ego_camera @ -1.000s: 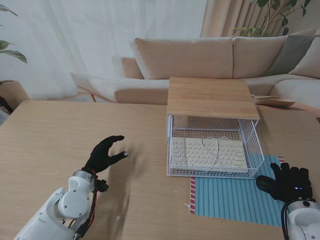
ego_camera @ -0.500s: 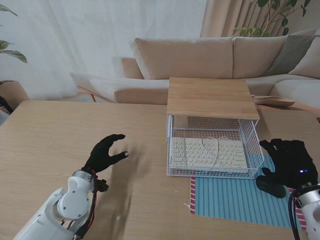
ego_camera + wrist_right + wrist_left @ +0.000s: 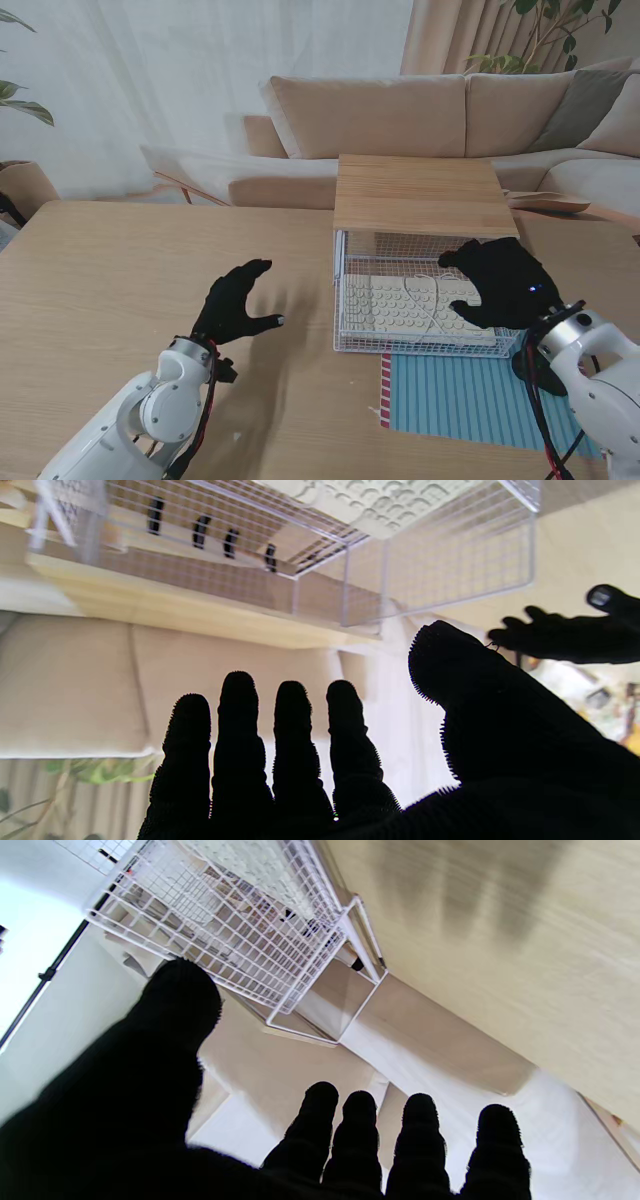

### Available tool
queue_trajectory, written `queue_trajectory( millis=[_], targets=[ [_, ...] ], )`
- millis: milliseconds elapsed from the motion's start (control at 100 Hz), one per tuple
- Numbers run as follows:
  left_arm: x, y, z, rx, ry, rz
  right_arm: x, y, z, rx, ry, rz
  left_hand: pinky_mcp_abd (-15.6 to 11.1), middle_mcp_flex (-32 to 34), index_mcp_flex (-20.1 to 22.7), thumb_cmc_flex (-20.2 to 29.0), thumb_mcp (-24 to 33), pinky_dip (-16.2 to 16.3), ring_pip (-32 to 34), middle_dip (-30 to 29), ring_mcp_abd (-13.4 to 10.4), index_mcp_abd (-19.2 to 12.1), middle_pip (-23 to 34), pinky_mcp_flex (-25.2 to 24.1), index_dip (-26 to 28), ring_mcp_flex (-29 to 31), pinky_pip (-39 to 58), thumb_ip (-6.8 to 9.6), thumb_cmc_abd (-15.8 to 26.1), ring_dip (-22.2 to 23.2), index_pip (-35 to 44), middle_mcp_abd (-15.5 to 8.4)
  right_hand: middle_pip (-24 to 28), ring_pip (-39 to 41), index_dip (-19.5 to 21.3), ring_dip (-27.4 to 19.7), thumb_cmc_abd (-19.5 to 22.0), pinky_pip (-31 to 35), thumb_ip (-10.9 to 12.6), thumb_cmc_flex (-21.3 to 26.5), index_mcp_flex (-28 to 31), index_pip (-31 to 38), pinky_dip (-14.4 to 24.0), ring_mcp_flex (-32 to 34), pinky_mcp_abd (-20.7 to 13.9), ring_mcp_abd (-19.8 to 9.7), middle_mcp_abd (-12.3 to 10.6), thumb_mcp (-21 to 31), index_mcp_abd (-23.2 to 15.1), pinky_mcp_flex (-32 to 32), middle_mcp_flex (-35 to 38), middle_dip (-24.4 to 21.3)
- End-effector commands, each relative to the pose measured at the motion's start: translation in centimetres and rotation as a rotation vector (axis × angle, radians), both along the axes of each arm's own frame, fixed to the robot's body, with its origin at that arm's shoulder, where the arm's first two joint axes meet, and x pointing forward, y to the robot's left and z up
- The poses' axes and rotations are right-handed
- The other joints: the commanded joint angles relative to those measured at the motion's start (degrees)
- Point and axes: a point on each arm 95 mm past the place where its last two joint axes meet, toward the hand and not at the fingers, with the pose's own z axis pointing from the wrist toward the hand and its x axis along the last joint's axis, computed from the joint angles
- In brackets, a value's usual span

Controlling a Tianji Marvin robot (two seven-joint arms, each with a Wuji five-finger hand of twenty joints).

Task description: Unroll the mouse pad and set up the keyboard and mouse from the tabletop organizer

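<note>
The organizer is a white wire basket under a wooden top, right of the table's middle. A cream keyboard with a loose white cable lies inside it. The blue striped mouse pad lies flat on the table, nearer to me than the basket. A small dark rounded object, perhaps the mouse, sits on the pad's right part, half hidden by my right wrist. My right hand hovers open in front of the basket's right half. My left hand is open above bare table, left of the basket. The keyboard shows through the wire.
A beige sofa stands beyond the table's far edge, with curtains and plants behind it. The wooden table stretches wide to the left of the organizer. In the left wrist view the wire basket is a hand's length from my fingers.
My right hand has lifted off the mouse pad and swung left and farther from me, to the basket's front. My left hand has shifted slightly right toward the basket.
</note>
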Motion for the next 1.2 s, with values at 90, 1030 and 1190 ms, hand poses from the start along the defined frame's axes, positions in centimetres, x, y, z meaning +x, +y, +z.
queue_trajectory(
  millis=[90, 1030, 1190],
  targets=[
    [-0.2, -2.8, 0.1, -0.013, -0.025, -0.064, 1.5, 2.1, 0.0, -0.002, 0.059, 0.063, -1.0, -2.9, -2.0, -2.8, 3.4, 0.5, -1.4, 1.7, -1.5, -1.0, -3.9, 1.4, -3.2, -2.6, 0.0, -0.63, -4.8, 1.1, -6.0, 0.5, 0.7, 0.5, 1.0, 0.5, 1.6, 0.9, 2.7, 1.4, 0.4, -0.7, 0.8, 0.4, 0.4, 0.9, 0.1, -1.0, 0.8, -0.3, 0.2, 1.0],
    [0.5, -8.3, 0.4, 0.158, -0.245, -0.38, 9.8, 4.4, -6.2, -0.055, 0.328, 0.049, -8.2, -4.6, -1.7, -3.6, 2.4, -18.8, -7.1, 9.3, -4.0, -9.8, -6.8, -1.7, 0.7, -3.6, 10.0, -0.5, -4.8, -1.3, 1.6, -0.4, -3.2, -2.7, -0.6, -0.9, 6.6, -1.6, 3.1, 1.0, -0.6, -4.9, -3.1, -0.9, -0.6, -0.1, 0.8, -5.3, 1.3, -1.2, -1.6, -1.9],
    [1.2, -8.7, 0.1, 0.206, -0.252, -0.411, 11.0, 4.5, -7.1, -0.034, 0.327, 0.035, -7.4, -4.3, -1.9, -1.9, 3.1, -22.0, -6.6, 11.0, -3.9, -9.4, -5.8, -1.5, 3.7, -3.8, 9.0, 0.38, -3.1, 0.1, 7.4, -0.4, -4.5, -4.1, -1.3, -1.6, 7.0, -2.3, 3.3, 0.8, -1.2, -5.5, -3.8, -1.4, -0.7, -0.2, 0.8, -5.8, 1.5, -1.4, -2.6, -2.9]
  ],
)
